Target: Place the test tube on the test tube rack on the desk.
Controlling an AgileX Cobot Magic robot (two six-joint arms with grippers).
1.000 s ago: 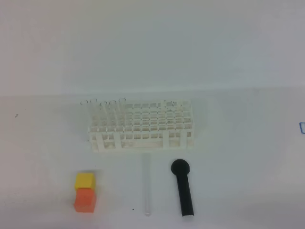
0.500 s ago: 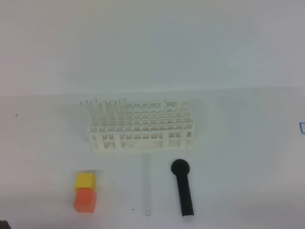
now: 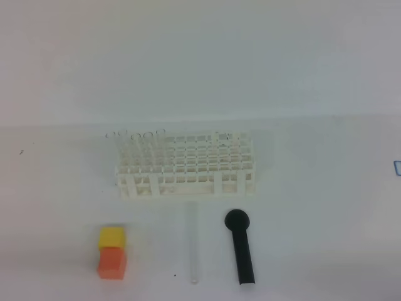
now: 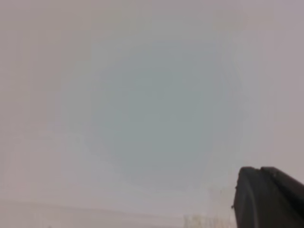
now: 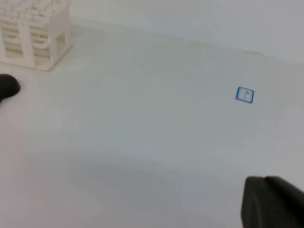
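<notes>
Left gripper (image 4: pixel 268 197): only a dark fingertip at the lower right corner of the left wrist view; closed, gripping nothing; out of sight in the high view.
Right gripper (image 5: pixel 273 202): dark fingertip at the lower right corner of the right wrist view, above bare desk; closed, gripping nothing.
Test tube (image 3: pixel 193 241): lying flat on the desk near the front edge, lengthwise front to back, clear and faint; between the cubes and the black stick, apart from both; far end just in front of the rack.
Black stick (image 3: pixel 240 248): lying flat to the right of the tube, round head toward the rack, handle toward the front.
Orange cube (image 3: pixel 113 263): front left, on the desk.
Yellow cube (image 3: pixel 111 237): directly behind the orange one, touching it.
Test tube rack (image 3: pixel 186 166): white lattice standing upright behind the tube, near the middle of the desk; several clear tubes standing in its left rows.
Blue square mark (image 5: pixel 245 94): small, flat on the desk, well to the right of the rack.
Desk (image 3: pixel 326 207): plain white surface under everything, meeting a pale wall behind.
</notes>
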